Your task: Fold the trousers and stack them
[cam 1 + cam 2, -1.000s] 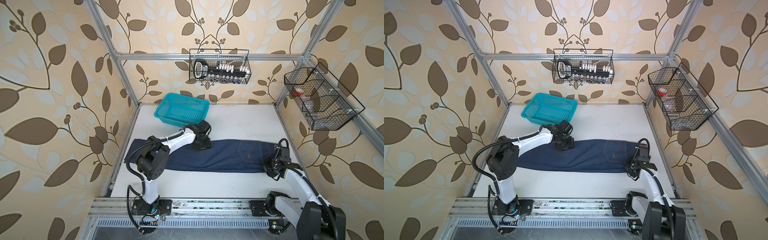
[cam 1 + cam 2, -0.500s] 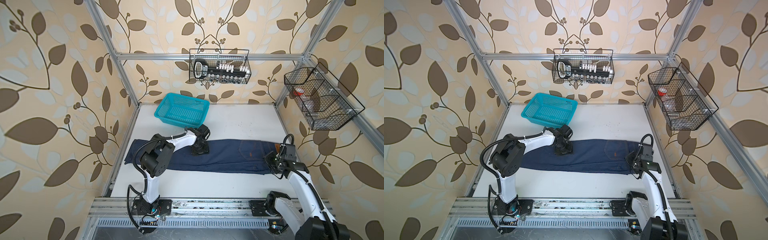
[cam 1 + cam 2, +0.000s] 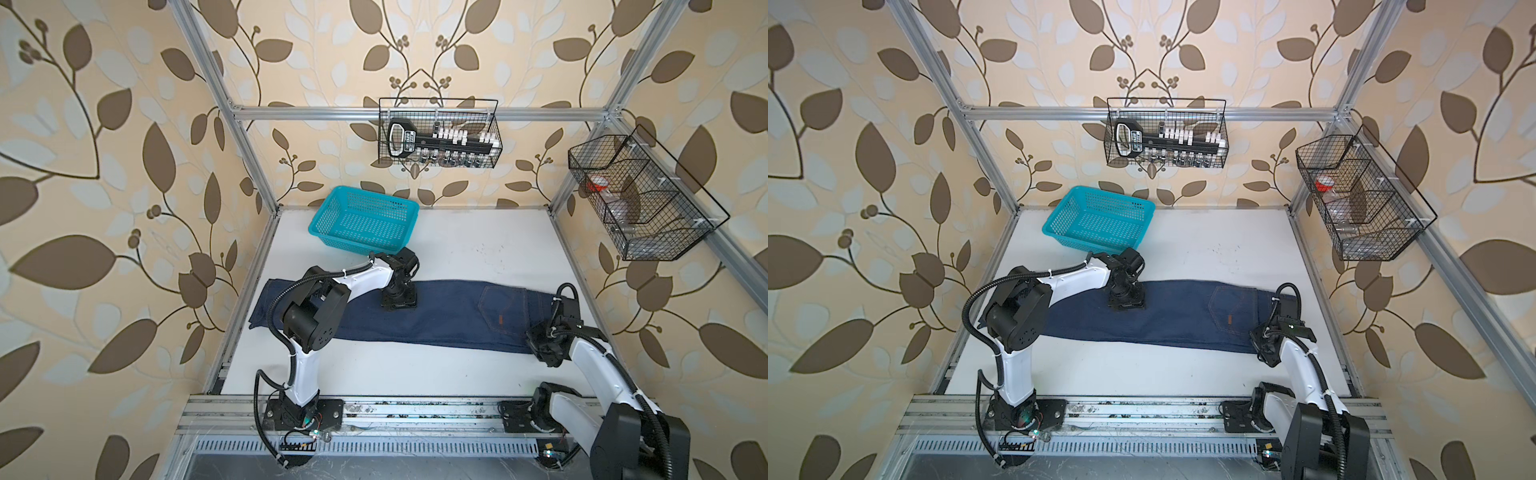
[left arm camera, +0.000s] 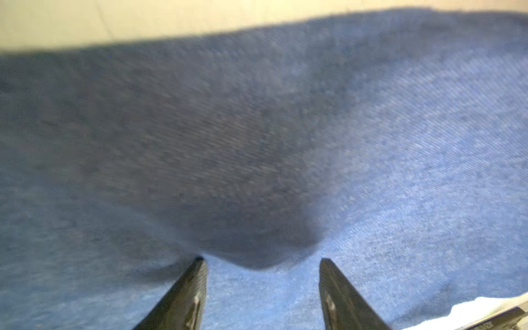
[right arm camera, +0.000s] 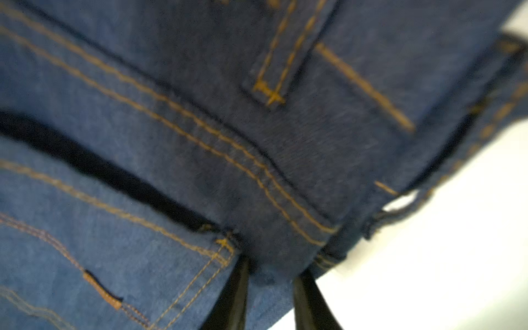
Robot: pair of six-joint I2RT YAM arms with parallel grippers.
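The trousers (image 3: 449, 320) (image 3: 1175, 320) are dark blue jeans lying lengthwise across the white table, waist to the right and leg ends to the left, with a back pocket (image 3: 503, 309) facing up. My left gripper (image 3: 399, 305) (image 3: 1126, 305) (image 4: 262, 259) points down onto the middle of the legs, jaws open, both tips resting on the denim. At the waist's front corner, my right gripper (image 3: 540, 334) (image 3: 1264, 336) (image 5: 273, 271) is partly open and opening, with denim loose between its fingertips, beside the pocket's orange stitching (image 5: 225, 245).
A teal plastic basket (image 3: 365, 224) (image 3: 1100, 222) stands at the back left of the table (image 3: 457, 374), just behind the left arm's wrist. Black wire baskets hang on the back wall (image 3: 440, 133) and the right wall (image 3: 640, 199). Metal frame posts edge the table.
The left gripper has come down a little onto the trousers' legs, barely shifting across them. The right gripper shifted slightly at the waist corner. The trousers lie much as before.
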